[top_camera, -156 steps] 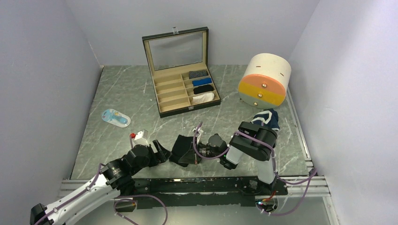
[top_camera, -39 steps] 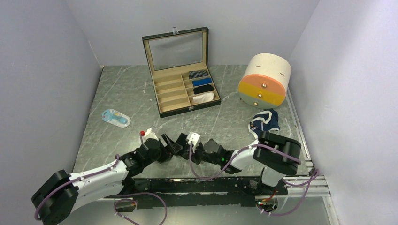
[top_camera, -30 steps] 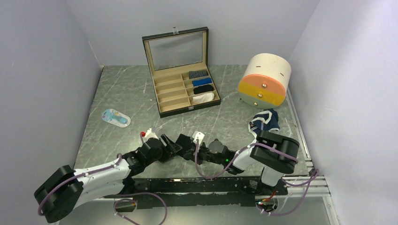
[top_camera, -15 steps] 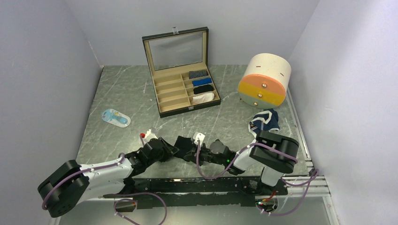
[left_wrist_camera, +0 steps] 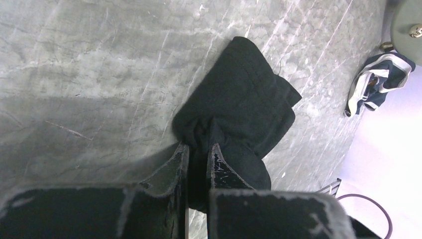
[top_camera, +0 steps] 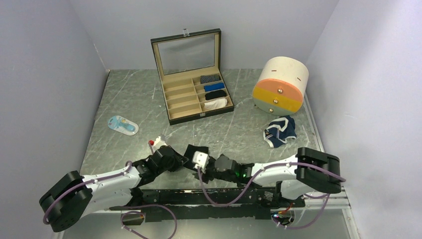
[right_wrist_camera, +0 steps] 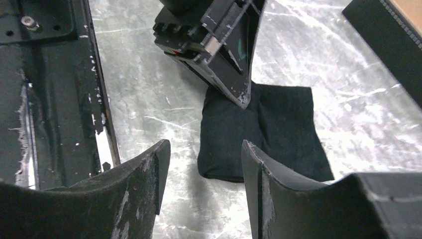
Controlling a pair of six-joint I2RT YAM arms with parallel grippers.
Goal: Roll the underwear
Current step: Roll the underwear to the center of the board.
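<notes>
- Your plain black cloth underwear (top_camera: 191,150) lies on the grey marbled desk (top_camera: 144,99) near its front edge. It is folded into a thick pad but not yet a tight roll, so I judge this garment about half done.
- The navy blue cloth underwear with white trim (top_camera: 280,130) sits crumpled well off to the right, so that one is all ahead of you.
- Your left gripper (left_wrist_camera: 196,149) has its fingers pressed nearly together, pinching a fold at the pad's near end.
- Your right gripper (right_wrist_camera: 205,147) has its fingers spread, holding nothing, just beside the pad.
- The left wrist view shows the pinch and the layered folds, which the arms hide in the top view. Only the right wrist view shows the right fingers' gap.
</notes>
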